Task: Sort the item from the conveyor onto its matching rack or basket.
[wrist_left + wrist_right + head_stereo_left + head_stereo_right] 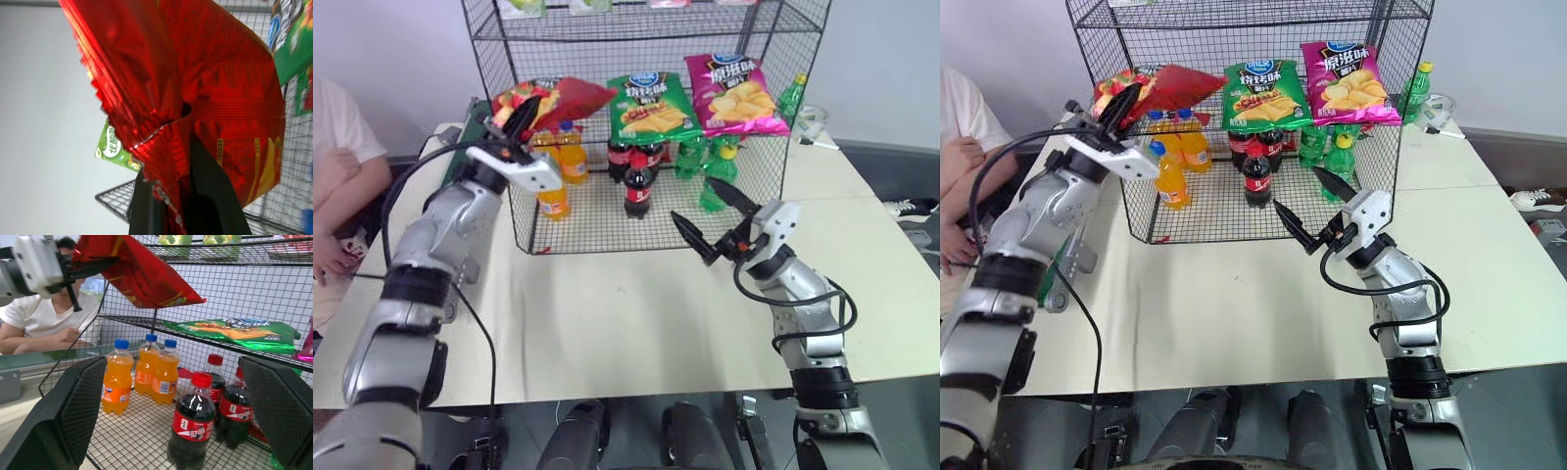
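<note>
Red crisp bag [570, 98] pinched by its crimped end in our left gripper [521, 116], held at the rack [646, 127]'s front left corner, level with the crisp shelf.

We judge it light, crinkly, slippery and crushable; the sealed seam grips best. Our right gripper [710, 213] hovers spread before the rack, empty.

The red crisp bag [205, 88] is cut off at the left wrist view's edge, its logo unseen.
</note>
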